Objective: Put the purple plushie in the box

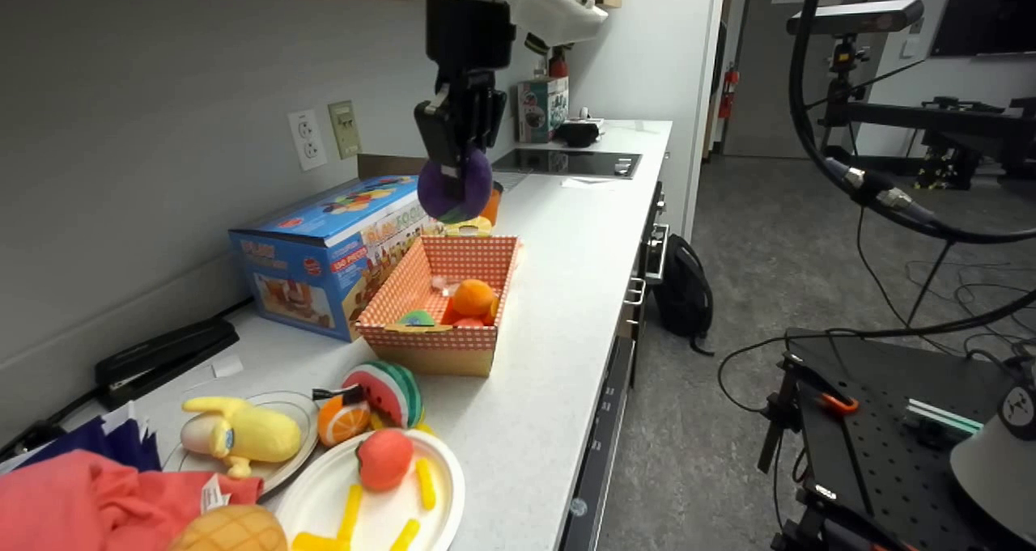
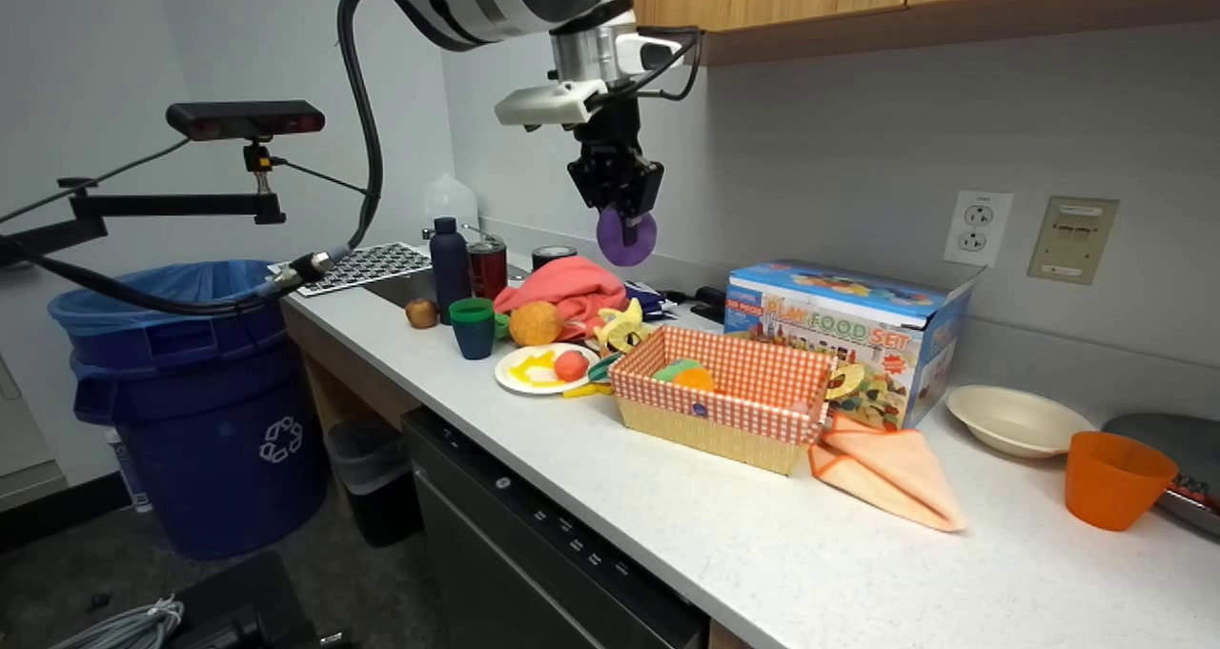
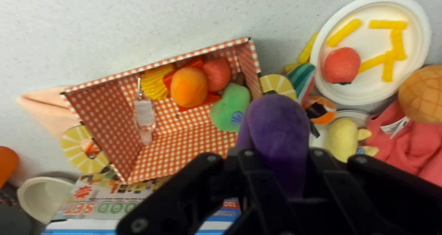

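The purple plushie [image 1: 435, 195] is held in the air well above the counter; it also shows in an exterior view [image 2: 612, 236] and in the wrist view [image 3: 278, 123]. My gripper [image 1: 463, 167] points down and is shut on it, with a finger on each side. The box [image 2: 710, 428] is a salmon-orange checked tray standing on the counter below. In the wrist view the plushie overlaps the right end of the box [image 3: 98, 119]. The box holds an orange round toy [image 3: 189, 86], a green toy [image 3: 230, 107], a red toy and a small clear bottle [image 3: 144, 114].
The blue printed carton [image 1: 295, 235] stands against the wall beside the box. A white plate [image 1: 449, 474] with a red-orange toy and yellow sticks lies at one end of the box, near a yellow plush toy [image 1: 259, 434]. A peach cloth [image 2: 886, 473] lies at the other end.
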Controlling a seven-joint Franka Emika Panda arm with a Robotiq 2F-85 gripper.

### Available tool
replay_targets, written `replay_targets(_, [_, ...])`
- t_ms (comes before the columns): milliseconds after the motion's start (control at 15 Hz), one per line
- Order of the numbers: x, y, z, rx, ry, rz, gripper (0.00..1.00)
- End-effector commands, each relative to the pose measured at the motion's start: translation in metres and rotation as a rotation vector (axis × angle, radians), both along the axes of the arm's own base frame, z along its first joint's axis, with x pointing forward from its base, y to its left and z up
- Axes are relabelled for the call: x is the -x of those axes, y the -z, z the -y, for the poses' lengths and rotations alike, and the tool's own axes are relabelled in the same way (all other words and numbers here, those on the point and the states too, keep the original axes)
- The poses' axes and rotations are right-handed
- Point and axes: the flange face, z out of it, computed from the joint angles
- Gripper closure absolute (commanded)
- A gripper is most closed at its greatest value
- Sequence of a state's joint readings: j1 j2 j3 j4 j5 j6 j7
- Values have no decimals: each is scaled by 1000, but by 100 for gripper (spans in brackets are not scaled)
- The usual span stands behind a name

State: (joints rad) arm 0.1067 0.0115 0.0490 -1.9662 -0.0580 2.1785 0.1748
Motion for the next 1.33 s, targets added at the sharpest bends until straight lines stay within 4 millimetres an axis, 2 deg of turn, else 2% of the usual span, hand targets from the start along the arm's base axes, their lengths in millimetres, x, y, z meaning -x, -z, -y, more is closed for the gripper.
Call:
replay_targets(0, [8, 5, 35, 55, 115, 78, 94])
replay_targets(133, [3, 15, 48, 87, 177, 100, 94])
replay_targets(467, [-14, 54, 67, 101, 307, 53, 94])
replay_targets(800, [-28, 86, 73, 31, 339, -36, 94])
replay_targets(867, [-35, 128, 84, 22, 346, -49, 94])
replay_targets(1267, [-56, 193, 101, 2, 362, -131, 94])
